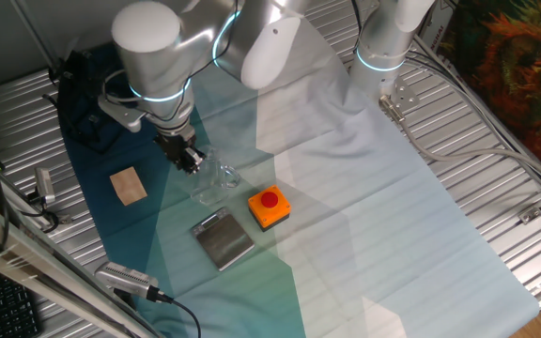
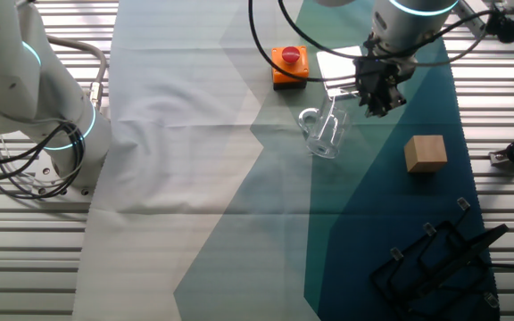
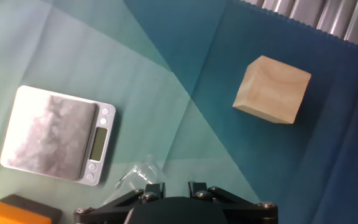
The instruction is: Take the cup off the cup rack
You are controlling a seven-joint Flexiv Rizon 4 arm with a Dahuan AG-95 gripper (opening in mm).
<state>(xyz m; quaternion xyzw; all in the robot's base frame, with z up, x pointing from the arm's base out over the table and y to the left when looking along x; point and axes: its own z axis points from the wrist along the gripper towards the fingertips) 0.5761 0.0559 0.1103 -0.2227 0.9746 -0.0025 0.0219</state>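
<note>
The clear glass cup (image 2: 325, 132) stands on the cloth, away from the rack, with its handle towards the orange box. It also shows in both fixed views as the cup (image 1: 210, 176), and its rim (image 3: 139, 173) peeks in at the bottom of the hand view. My gripper (image 2: 377, 100) hovers just beside and above the cup, also seen as the gripper (image 1: 189, 160). The jaws stand a little apart with only cloth between them, and the cup lies to the left of the left finger (image 3: 156, 186). The black cup rack (image 2: 437, 259) sits on the blue cloth, far from the cup, with nothing on it.
A wooden block (image 2: 425, 152) rests on the blue cloth between the cup and the rack. A grey metal scale (image 3: 51, 132) and an orange box with a red button (image 1: 269, 207) lie close to the cup. Ribbed metal table edges and cables surround the cloth.
</note>
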